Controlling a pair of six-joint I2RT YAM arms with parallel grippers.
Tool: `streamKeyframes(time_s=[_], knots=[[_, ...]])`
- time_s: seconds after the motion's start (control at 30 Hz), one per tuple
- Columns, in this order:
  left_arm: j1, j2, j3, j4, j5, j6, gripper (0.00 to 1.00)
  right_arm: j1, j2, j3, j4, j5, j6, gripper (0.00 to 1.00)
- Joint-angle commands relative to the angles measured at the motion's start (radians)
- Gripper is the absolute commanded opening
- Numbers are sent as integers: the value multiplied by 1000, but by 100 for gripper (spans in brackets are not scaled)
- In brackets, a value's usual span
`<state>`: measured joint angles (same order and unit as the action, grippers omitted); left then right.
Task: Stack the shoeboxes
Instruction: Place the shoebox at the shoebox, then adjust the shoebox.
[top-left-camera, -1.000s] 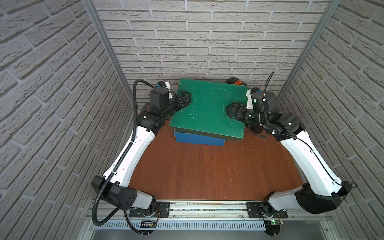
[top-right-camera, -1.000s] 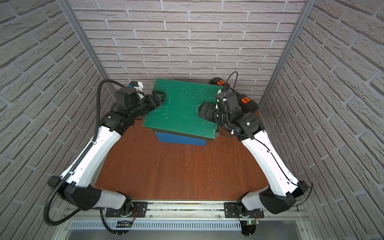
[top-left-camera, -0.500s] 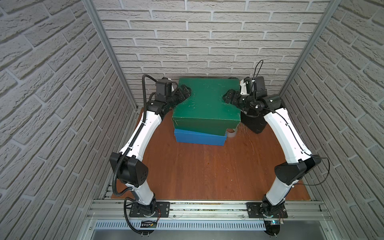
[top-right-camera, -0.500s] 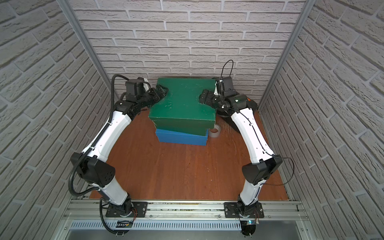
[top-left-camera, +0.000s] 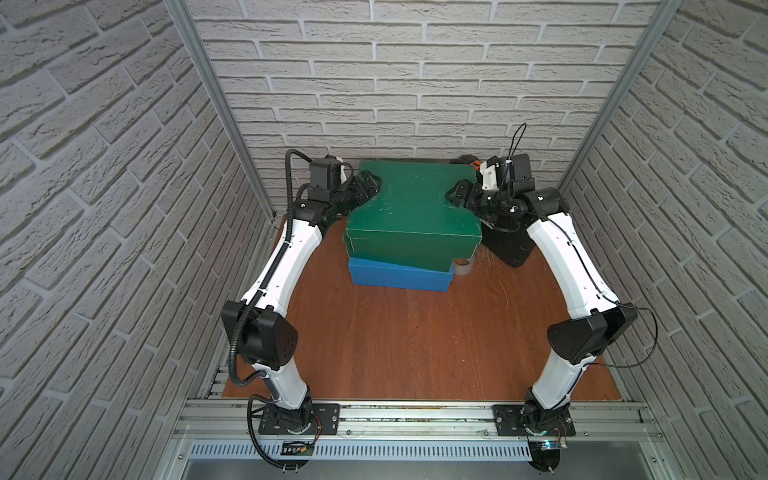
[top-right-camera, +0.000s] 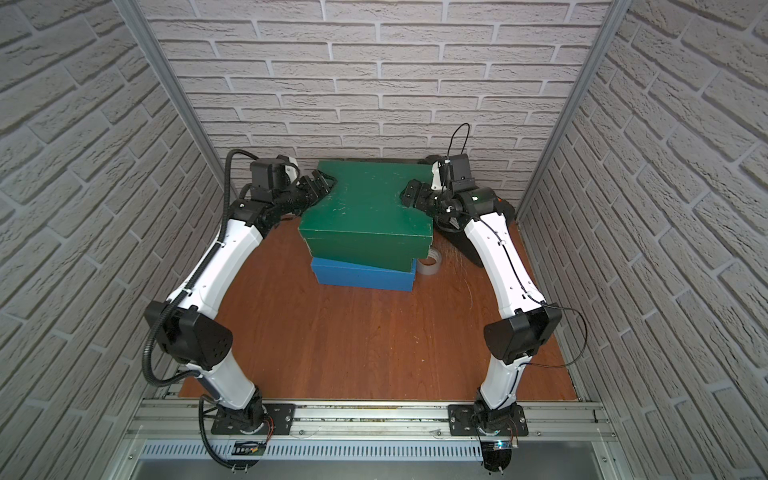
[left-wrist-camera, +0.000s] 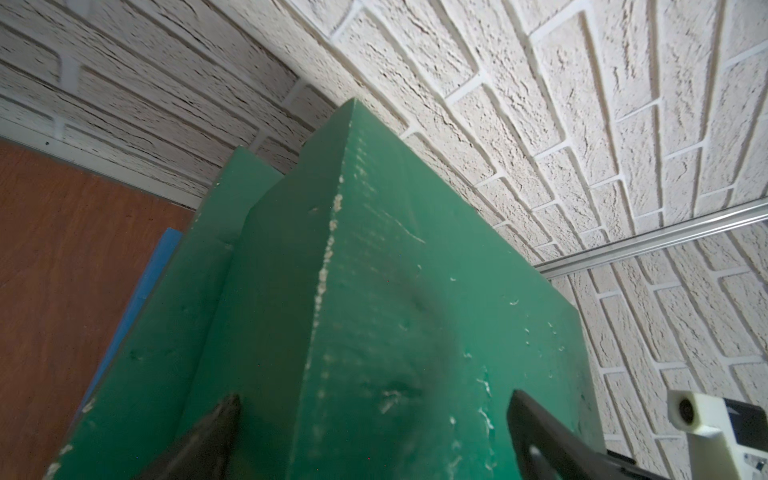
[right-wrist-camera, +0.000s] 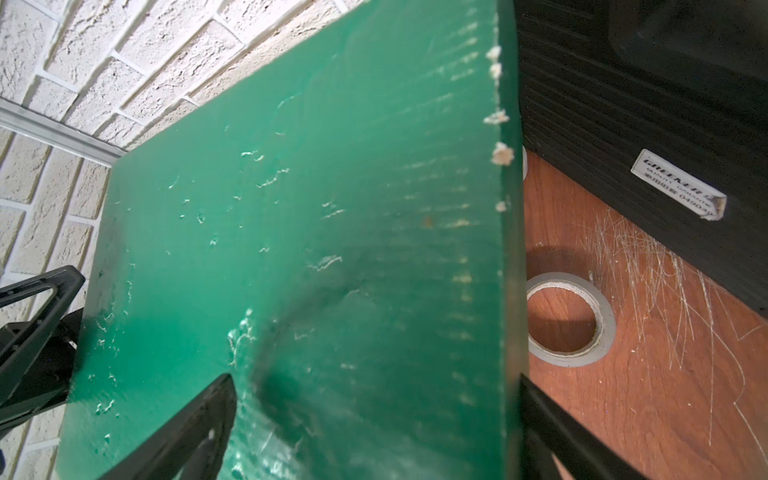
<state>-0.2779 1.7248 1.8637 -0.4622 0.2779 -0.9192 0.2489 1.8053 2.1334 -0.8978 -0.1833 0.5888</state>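
Three shoeboxes stand stacked at the back wall. The top green shoebox (top-left-camera: 411, 208) (top-right-camera: 365, 203) has a scuffed lid and lies level on a second green one (top-left-camera: 399, 259) (top-right-camera: 365, 259). That one sits on the blue shoebox (top-left-camera: 399, 278) (top-right-camera: 361, 278) (left-wrist-camera: 166, 257). My left gripper (top-left-camera: 372, 187) (left-wrist-camera: 370, 436) is open, its fingers astride the top box's left lid edge. My right gripper (top-left-camera: 455, 193) (right-wrist-camera: 374, 415) is open too, astride the right lid edge.
A black tool case (top-left-camera: 511, 245) (right-wrist-camera: 644, 124) stands just right of the stack, under my right arm. A roll of clear tape (top-left-camera: 463, 266) (right-wrist-camera: 565, 320) lies on the wooden table (top-left-camera: 415, 340) between them. The brick back wall is close behind the boxes.
The top green box, tilted and raised between both grippers a second ago, has gone back toward the wall and now lies flat. Both arms have reached farther back.
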Motion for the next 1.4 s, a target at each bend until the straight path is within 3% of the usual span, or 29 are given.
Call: streamKeyframes(time_s=[0.0,0.23,0.4,0.53,0.7,0.87,1.13,1.37], knots=[[29,-76,26,-9,56,39,98,16,-63,-11,77,-18,-47,100],[99,-219,-6,21,-18,167,98,16,-179,-12,86,60,-94,100],[103,-357,-140,103,-57,254,98,17,-305,-101,115,107,-113,100],[103,-477,-276,144,-39,310,98,16,-459,-289,185,118,-115,100],[102,-704,-615,246,-12,327,98,18,-722,-654,342,64,-106,100],[101,-829,-836,265,-16,350,98,22,-866,-873,391,12,-116,100],[97,-740,-865,274,23,344,98,67,-848,-936,361,-23,-140,100],[98,-675,-832,286,-18,354,98,112,-749,-927,371,60,-145,100]])
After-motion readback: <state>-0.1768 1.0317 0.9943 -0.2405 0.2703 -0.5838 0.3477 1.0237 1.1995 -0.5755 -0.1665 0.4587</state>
